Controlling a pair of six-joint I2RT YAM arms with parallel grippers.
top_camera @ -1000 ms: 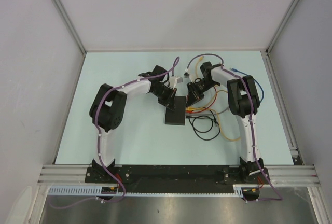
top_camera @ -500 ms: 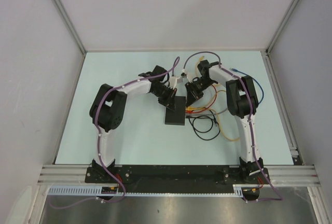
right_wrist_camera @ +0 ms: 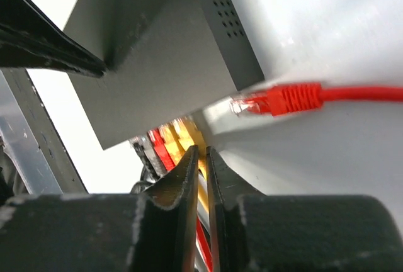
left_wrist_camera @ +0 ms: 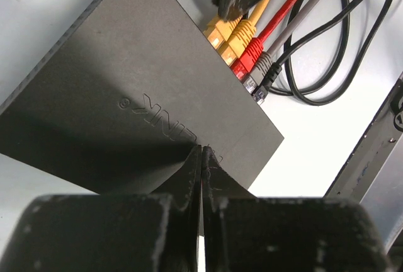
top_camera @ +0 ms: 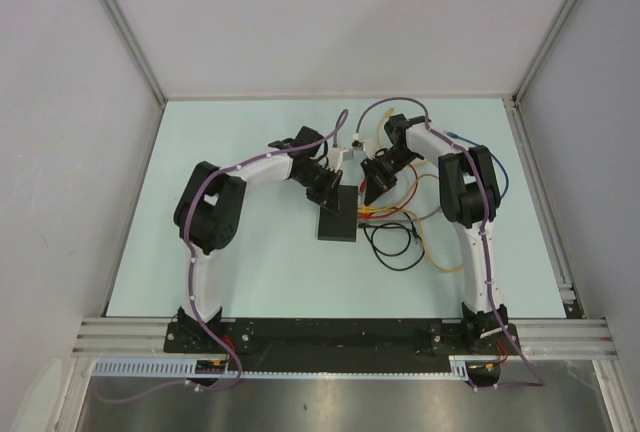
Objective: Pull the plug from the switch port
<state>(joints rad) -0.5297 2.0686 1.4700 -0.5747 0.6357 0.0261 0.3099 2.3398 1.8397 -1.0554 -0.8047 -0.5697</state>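
So left gripper is shut, tips on the switch; right gripper is nearly closed at a yellow plug (grip? can't tell).

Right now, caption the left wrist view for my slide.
Shut left tool resting on the flat matte-black switch box; right tool at the end yellow plug.

We see a pale green table with the flat black switch lying near its centre. At 4 o'clock from the switch lie a looped black cable and a yellow cable. A blue cable lies toward 3 o'clock. A loose red plug lies just beside the switch.
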